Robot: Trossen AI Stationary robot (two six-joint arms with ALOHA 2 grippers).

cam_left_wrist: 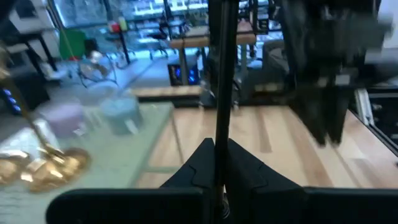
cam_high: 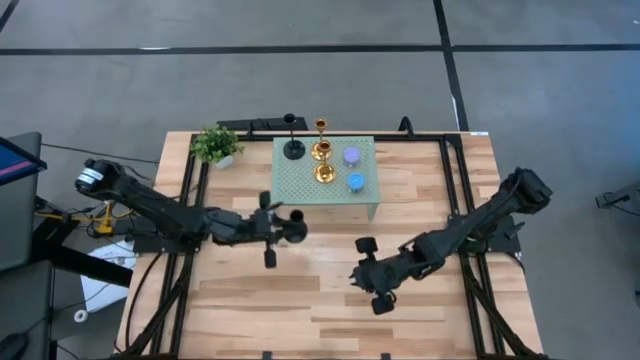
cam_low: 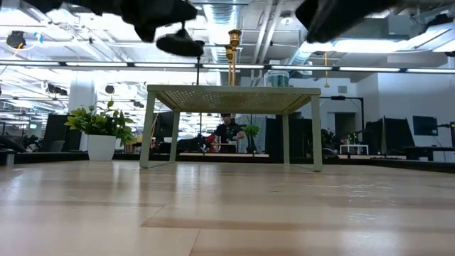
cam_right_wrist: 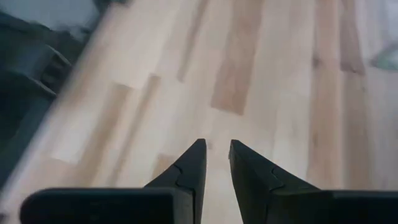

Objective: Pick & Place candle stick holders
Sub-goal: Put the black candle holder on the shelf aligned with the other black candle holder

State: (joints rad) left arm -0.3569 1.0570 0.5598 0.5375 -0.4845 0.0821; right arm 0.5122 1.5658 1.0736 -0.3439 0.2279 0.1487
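High view: the left gripper (cam_high: 283, 228) hangs over the bare table (cam_high: 300, 300) just in front of the green stand (cam_high: 300, 188), with a black holder (cam_high: 294, 229) in its jaws, round base pointing down toward the table. On the stand sit another black holder (cam_high: 293, 147), two gold holders (cam_high: 322, 148), a lilac one (cam_high: 351, 155) and a blue one (cam_high: 355, 182). The arm reaches in nearly level from the left edge. The right gripper (cam_high: 368, 272) is moving above the table, well apart from the stand, arm angled in from the right.

Low view: the carried holder's base (cam_low: 180, 45) rides higher than the stand top. The risk I see is a swing on the way in, clipping the tall gold holder (cam_low: 232, 48) and toppling it.

Left wrist view: the jaws are clamped on the thin stem (cam_left_wrist: 221, 93), which stands upright. A pinch on so slim a stem could let the holder pivot or slip, so it may land tilted when set down. The gold (cam_left_wrist: 43, 171), lilac (cam_left_wrist: 62, 118) and blue (cam_left_wrist: 121, 112) holders lie close off to one side.

Right wrist view: the jaws stand slightly apart, holding nothing, over bare wood
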